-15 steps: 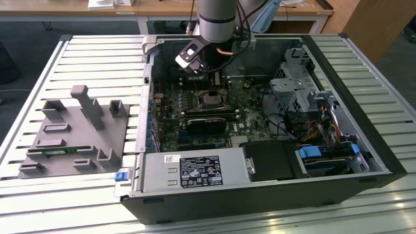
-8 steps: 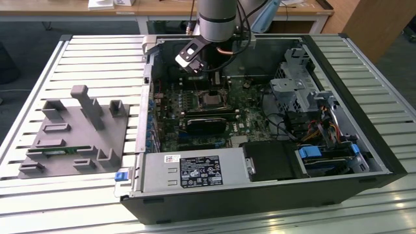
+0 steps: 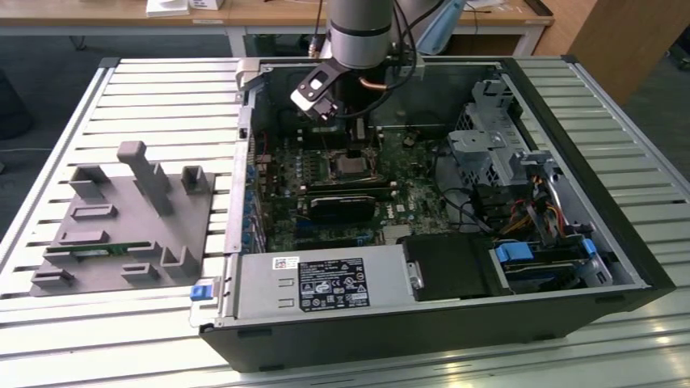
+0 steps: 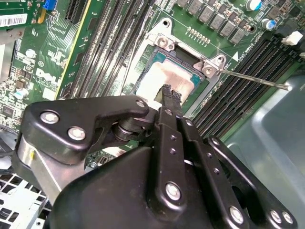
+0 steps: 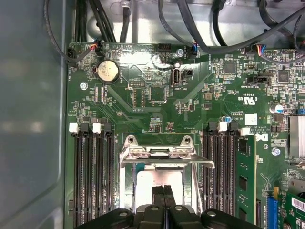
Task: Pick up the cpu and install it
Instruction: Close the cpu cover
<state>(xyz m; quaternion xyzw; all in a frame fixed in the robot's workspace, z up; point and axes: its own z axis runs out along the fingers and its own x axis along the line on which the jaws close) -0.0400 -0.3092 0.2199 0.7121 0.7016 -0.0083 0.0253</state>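
— Gripper (image 4: 167, 91) first: how does it stand?

— Narrow; in both wrist views the two black fingertips (image 5: 159, 195) lie pressed together with no gap that I can see, and nothing is clamped between them; they hang over the middle of the cpu (image 4: 159, 74), at its top face or just above it; whether they touch it I cannot tell.

— And the cpu itself?

— Lying flat in the socket of the motherboard (image 5: 143, 95), between the two banks of memory slots (image 5: 90, 171); the metal load plate (image 5: 157, 151) stands raised at its hinge and the thin lever (image 4: 259, 80) sticks out to one side; so I judge the chip placed but not locked down.

— How would it handle?

— Light, stiff and thin, I'd say; the shiny lid looks slippery, so a grip on the flat face would likely slide; the opposite edges at the pale rim are the place to take hold; the contact side and the socket under it are probably fragile, so it wants setting down level, without dragging or force.
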